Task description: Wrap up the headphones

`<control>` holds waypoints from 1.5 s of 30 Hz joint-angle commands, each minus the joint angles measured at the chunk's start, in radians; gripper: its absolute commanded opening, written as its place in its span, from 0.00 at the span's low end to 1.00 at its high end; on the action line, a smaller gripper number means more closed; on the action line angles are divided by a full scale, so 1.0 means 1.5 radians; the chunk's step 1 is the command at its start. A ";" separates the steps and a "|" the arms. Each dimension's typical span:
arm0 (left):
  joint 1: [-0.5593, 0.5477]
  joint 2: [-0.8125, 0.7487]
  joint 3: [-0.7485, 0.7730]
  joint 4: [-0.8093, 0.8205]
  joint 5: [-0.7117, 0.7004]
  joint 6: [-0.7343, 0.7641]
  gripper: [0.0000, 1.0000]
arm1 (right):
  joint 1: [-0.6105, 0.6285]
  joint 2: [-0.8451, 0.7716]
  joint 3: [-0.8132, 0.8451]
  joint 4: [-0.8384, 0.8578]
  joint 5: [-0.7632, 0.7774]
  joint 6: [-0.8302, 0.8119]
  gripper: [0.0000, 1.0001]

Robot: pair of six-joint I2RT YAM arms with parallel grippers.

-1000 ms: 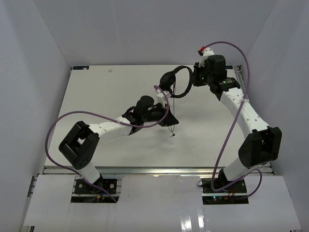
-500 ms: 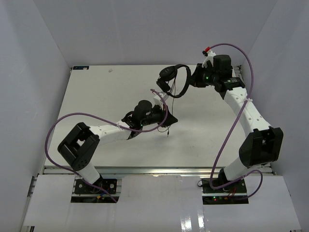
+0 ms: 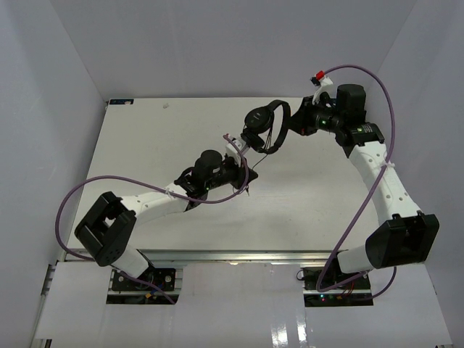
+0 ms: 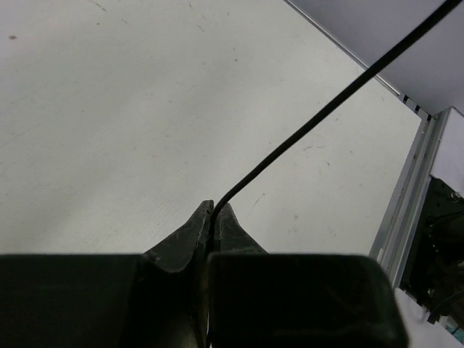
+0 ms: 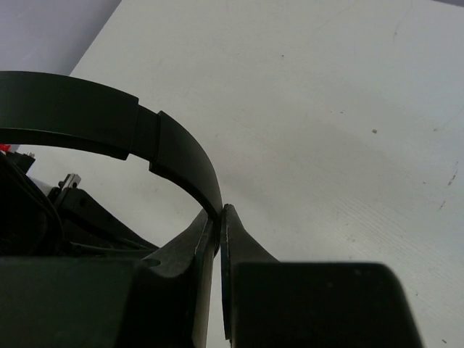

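Headphones (image 3: 256,118) hang in the air over the far middle of the pale worktop (image 3: 145,145), touching it nowhere that the overhead view shows, with one round earcup turned toward the camera and the thin headband (image 5: 174,156) arching off to the right. The right end effector (image 5: 220,217) is clamped onto that headband, its two fingers pinched shut on the black strip, and carries the whole set. Nearer the bases, the left end effector (image 4: 214,214) is closed on the thin black cord (image 4: 312,123), which leaves the fingertips and runs straight and taut up and away toward the headphones. From above, a few fine strands show inside the curve of the headband beside the earcup, so the winding looks begun, though how many turns are on cannot be counted. The stretch between the two end effectors is unwound, and I judge the job to be somewhere in its middle: that free length must go round the set and the end be secured. The plug is too small to locate.
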 commanded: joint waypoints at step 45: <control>0.196 0.245 0.210 -0.196 0.065 0.360 0.23 | 0.147 0.248 0.040 -0.102 0.255 -0.490 0.08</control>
